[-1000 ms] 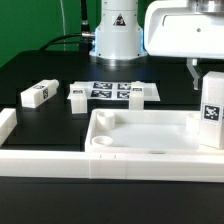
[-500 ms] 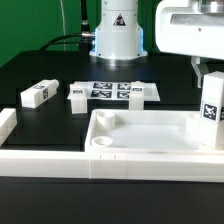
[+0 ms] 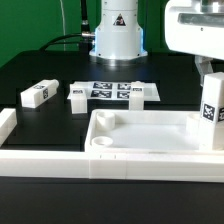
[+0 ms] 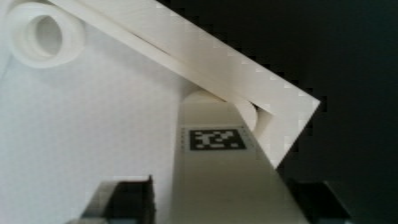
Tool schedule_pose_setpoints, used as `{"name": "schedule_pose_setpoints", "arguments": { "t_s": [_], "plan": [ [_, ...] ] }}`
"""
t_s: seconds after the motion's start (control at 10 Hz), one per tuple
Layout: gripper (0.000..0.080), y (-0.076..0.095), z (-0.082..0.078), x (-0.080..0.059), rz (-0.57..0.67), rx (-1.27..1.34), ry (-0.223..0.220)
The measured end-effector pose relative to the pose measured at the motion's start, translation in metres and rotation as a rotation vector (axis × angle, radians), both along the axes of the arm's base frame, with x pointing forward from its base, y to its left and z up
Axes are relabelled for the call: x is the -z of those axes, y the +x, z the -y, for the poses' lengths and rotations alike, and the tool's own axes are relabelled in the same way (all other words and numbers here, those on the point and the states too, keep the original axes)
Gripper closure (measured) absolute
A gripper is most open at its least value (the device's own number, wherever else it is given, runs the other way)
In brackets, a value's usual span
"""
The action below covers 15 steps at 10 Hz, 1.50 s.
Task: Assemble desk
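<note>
- Since the earlier exterior frames, the arm's white hand has slid toward the right edge of the picture, and the upright leg (image 3: pixel 211 112) under it sits at the same height in frame.
- The gripper (image 3: pixel 207 68) hangs in the upper right of the exterior view, directly over that leg. The leg stands on end at the right edge of the frame, at the near right corner of the desk top (image 3: pixel 140 165).
- In the wrist view, the two dark fingers (image 4: pixel 128 203) stand apart, one on each side of the leg (image 4: pixel 215 170), whose tag faces the camera. The leg fills the gap between them. I cannot tell whether the pads are pressing its sides or only sitting beside them.
- The relation that matters: the leg's long axis is vertical and in line with the claw's own approach, so the leg lies straight below the claw. Any clean move off it is probably straight up, since a sideways pull could tip it.
- A round corner socket (image 4: pixel 50 38) shows on the top's floor in the wrist view, well apart from the leg.
- Three more legs (image 3: pixel 37 94) lie loose in the upper left and middle of the exterior view, around the marker board (image 3: pixel 110 90).
</note>
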State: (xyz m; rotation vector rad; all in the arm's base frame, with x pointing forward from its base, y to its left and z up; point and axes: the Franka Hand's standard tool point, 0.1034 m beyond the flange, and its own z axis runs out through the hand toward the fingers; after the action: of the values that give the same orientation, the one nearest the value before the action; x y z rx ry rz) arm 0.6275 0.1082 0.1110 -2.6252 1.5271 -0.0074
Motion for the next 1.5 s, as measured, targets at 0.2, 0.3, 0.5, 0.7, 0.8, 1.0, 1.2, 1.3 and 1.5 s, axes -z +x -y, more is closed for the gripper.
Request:
{"name": "schedule_pose_setpoints", "arguments": {
  "t_s": [0.2,0.3,0.5,0.7,0.8,1.0,1.2,1.3,1.5],
  "plan": [
    [0.0179,0.0013,-0.0002,-0.0014,0.009,-0.092,-0.005],
    [0.0179,0.0019,-0.0004,-0.0021,0.018,-0.177,-0.01],
    [0.0151,0.0021,-0.0005,-0.0021,0.033,-0.331,-0.019],
    [0.015,0.0021,-0.0003,-0.0021,0.049,-0.515,-0.03],
    [0.015,0.0021,-0.0003,-0.0021,0.055,-0.587,-0.035],
    [0.015,0.0022,-0.0009,-0.0024,0.067,-0.827,-0.075],
    [0.015,0.0028,-0.0026,-0.0034,0.076,-0.997,-0.101],
    [0.015,0.0032,-0.0026,-0.0036,0.081,-1.161,-0.124],
    [0.015,0.0032,-0.0014,-0.0031,0.089,-1.336,-0.135]
  ]
}}
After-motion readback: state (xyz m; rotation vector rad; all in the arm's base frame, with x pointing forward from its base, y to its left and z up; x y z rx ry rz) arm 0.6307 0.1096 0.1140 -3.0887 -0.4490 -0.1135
